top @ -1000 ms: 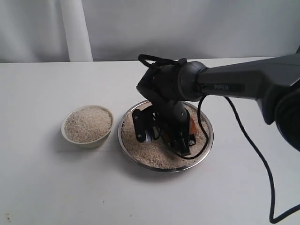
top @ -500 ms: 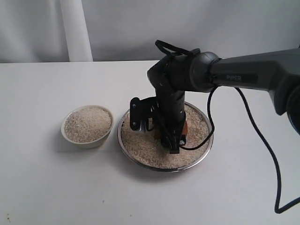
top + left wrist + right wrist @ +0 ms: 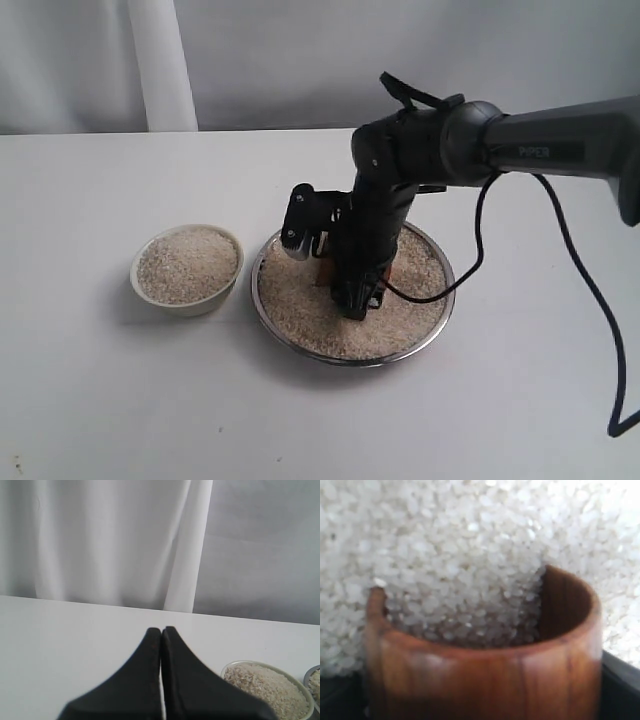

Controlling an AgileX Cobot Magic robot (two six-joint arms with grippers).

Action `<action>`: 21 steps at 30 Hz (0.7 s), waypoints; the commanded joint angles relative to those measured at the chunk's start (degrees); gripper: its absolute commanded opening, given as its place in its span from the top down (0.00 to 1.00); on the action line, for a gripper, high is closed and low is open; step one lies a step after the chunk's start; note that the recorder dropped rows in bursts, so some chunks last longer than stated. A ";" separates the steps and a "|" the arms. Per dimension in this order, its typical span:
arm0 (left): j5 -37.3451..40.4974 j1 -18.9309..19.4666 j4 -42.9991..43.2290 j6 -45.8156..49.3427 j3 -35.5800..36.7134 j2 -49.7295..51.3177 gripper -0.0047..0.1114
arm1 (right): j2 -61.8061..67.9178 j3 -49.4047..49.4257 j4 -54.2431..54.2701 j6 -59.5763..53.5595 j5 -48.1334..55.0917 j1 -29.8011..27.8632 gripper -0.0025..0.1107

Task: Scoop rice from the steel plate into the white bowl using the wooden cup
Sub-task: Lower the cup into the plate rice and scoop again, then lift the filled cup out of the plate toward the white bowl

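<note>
The right gripper (image 3: 355, 292) clasps the wooden cup (image 3: 485, 680), its mouth dug into the rice (image 3: 445, 555) of the steel plate (image 3: 437, 322) right beneath it. The rice-filled white bowl (image 3: 185, 305) sits ahead of the left gripper (image 3: 161, 645), whose jaws are pressed together, empty.

Right arm (image 3: 570, 145): smooth round tube, dark grey, matte, entering from the right edge of the exterior frame. Pale lettering "PIPER" (image 3: 533, 152) along its side. Wrist housing (image 3: 420, 150) bulbous, near black. Thin black cable (image 3: 578, 275) trails to the lower right corner. A short black loop (image 3: 408, 93) shows at upper centre. Small black bracket (image 3: 300, 212), with a pale grey patch at its lower end. Left gripper (image 3: 161, 629): two matte black fingers (image 3: 142, 680), broad at the base and tapering to narrow tips.
</note>
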 commanded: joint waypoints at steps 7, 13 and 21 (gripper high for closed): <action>-0.17 -0.27 -0.28 -0.27 0.11 0.04 0.96 | -7.00 19.06 13.71 -8.26 -22.81 -5.33 0.98; -0.17 -0.27 -0.28 -0.27 0.11 0.04 0.96 | -12.32 27.17 25.15 -16.72 -34.61 -8.53 0.98; -0.17 -0.27 -0.28 -0.27 0.11 0.04 0.96 | -16.23 28.05 30.42 -17.75 -39.60 -7.92 0.98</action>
